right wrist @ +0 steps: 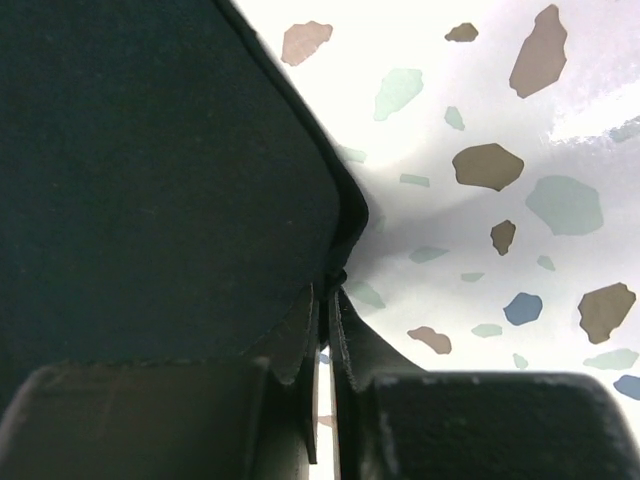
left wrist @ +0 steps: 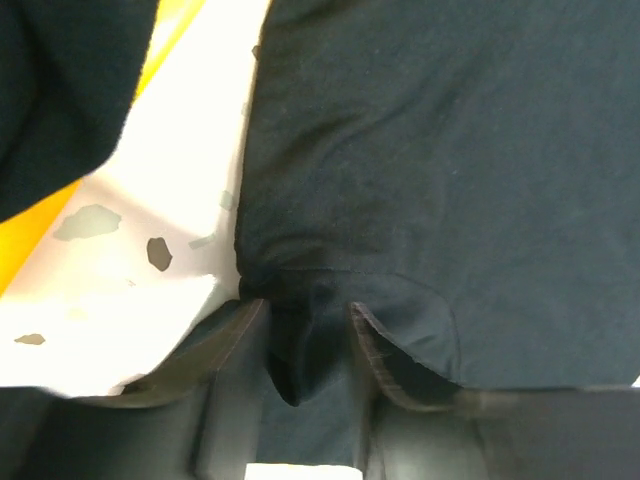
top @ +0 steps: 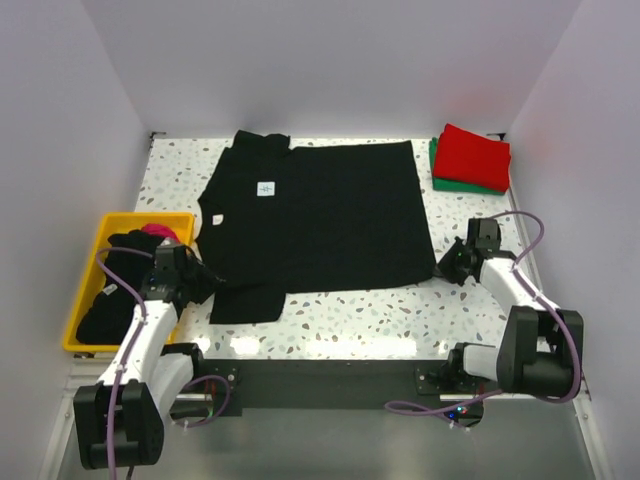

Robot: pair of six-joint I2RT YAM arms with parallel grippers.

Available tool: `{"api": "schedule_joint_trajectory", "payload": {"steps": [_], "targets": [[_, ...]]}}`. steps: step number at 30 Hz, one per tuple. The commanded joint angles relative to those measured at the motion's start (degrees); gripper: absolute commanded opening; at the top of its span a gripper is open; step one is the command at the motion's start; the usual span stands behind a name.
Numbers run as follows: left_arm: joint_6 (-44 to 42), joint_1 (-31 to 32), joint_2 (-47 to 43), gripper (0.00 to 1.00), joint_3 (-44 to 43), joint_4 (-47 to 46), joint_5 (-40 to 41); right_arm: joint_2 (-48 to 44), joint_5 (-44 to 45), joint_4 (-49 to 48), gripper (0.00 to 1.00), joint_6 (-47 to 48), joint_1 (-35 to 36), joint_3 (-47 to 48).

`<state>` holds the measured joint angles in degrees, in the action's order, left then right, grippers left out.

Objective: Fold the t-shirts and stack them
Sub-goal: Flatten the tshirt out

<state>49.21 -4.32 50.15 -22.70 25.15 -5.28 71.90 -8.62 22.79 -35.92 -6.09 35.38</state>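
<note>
A black t-shirt [top: 320, 215] lies spread flat on the speckled table, its white neck label [top: 265, 187] facing up. My left gripper [top: 205, 275] sits at the shirt's near-left sleeve. In the left wrist view its fingers stand apart [left wrist: 305, 325] with a loose fold of the black cloth [left wrist: 450, 150] between them. My right gripper [top: 445, 265] is at the shirt's near-right corner. In the right wrist view [right wrist: 327, 295] it is shut, pinching the hem of the black cloth [right wrist: 150, 180]. A folded red t-shirt [top: 475, 155] rests on a folded green one [top: 450, 183] at the far right.
A yellow bin [top: 85, 300] stands at the left table edge beside my left arm, holding a crumpled black garment [top: 115, 290] and a bit of pink cloth [top: 158, 232]. White walls enclose the table on three sides. Bare terrazzo [right wrist: 480, 120] shows right of the shirt.
</note>
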Motion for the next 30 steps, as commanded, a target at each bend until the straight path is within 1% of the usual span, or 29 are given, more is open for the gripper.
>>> {"api": "schedule_joint_trajectory", "payload": {"steps": [1, 2, 4, 5, 6, 7, 8, 9, 12, 13, 15, 16, 17, 19, 20, 22, 23, 25, 26, 27, 28, 30], "targets": [[-2.01, 0.36, 0.48, 0.46, -1.56, -1.86, -0.09, 1.4, -1.65, -1.34, 0.07, 2.26, -0.24, 1.36], [-2.01, 0.36, 0.04, 0.5, -1.56, -1.86, 0.0, 1.49, -1.83, -1.86, 0.09, 2.26, -0.24, 1.28], [-1.4, 0.89, -2.33, 0.64, -1.47, -0.98, 2.1, 1.66, -2.36, -2.22, 0.15, 2.7, -0.24, 1.45], [-1.4, 1.15, -2.34, 0.64, -1.47, -0.72, 2.11, 1.67, -2.36, -2.31, 0.17, 2.79, -0.24, 1.54], [-1.14, 1.5, -3.21, 0.66, -1.3, -0.63, 2.64, 1.49, -2.62, -2.57, 0.18, 2.96, -0.15, 1.36], [-0.18, 1.94, -3.48, 0.67, -1.21, -0.02, 4.12, 1.4, -2.54, -2.75, 0.2, 3.05, -0.15, 1.36], [0.35, 3.16, -3.57, 0.68, -1.12, 0.25, 4.74, 1.14, -2.45, -2.57, 0.24, 3.4, -0.15, 1.45], [0.88, 3.87, -3.74, 0.7, -1.03, 0.34, 5.1, 0.79, -2.28, -2.4, 0.26, 3.58, -0.15, 1.71], [5.96, 10.28, -3.74, 0.75, -0.68, 1.22, 12.81, -1.48, -1.49, -1.69, 0.37, 4.46, 0.9, 1.8], [7.03, 13.25, -3.92, 0.76, -0.25, 1.22, 13.88, -2.19, -1.22, -1.69, 0.39, 4.72, 1.51, 1.8], [8.88, 15.12, -4.36, 0.78, 0.28, 0.96, 15.29, -3.69, 1.13, -1.25, 0.44, 4.98, 5.37, 2.5], [9.84, 16.35, -4.45, 0.79, 0.72, 0.52, 16.17, -4.65, 2.28, -0.64, 0.44, 4.98, 7.82, 2.85], [10.2, 16.88, -4.71, 0.79, 0.73, 0.52, 16.7, -5.01, 4.12, -0.29, 0.44, 4.72, 12.8, 3.81], [10.64, 17.5, -5.06, 0.81, 0.2, 1.39, 18.62, -5.45, 7.03, -0.28, 0.45, 3.67, 18.1, 4.44], [10.64, 17.59, -5.15, 0.82, -0.24, 1.92, 19.16, -5.28, 7.3, -1.24, 0.45, 3.32, 22.91, 4.87], [10.38, 17.5, -5.33, 0.82, -1.46, 3.76, 20.83, -4.49, 6.42, -3.35, 0.45, 2.27, 27.86, 4.97], [10.29, 17.5, -5.41, 0.82, -1.91, 4.29, 21.36, -3.62, 6.6, -4.84, 0.44, 2.09, 33.19, 5.66], [10.38, 17.5, -5.5, 0.82, -2.61, 5.26, 22.24, -0.38, 9.39, -6.34, 0.44, 2.08, 39.37, 7.24], [10.47, 17.5, -5.42, 0.82, -2.79, 5.52, 22.42, 0.95, 10.54, -6.96, 0.44, 2.26, 45.23, 9.08], [10.73, 17.5, -5.07, 0.82, -3.4, 5.96, 22.68, 2.27, 11.34, -7.49, 0.43, 2.35, 48.07, 10.14], [10.9, 17.5, -4.8, 0.82, -3.84, 6.84, 22.85, 5.24, 13.35, -8.54, 0.43, 2.78, 53.58, 11.37], [11.17, 17.5, -4.62, 0.83, -4.98, 7.98, 23.82, 8.07, 15.47, -9.86, 0.43, 4.01, 58.71, 15.24]]}}
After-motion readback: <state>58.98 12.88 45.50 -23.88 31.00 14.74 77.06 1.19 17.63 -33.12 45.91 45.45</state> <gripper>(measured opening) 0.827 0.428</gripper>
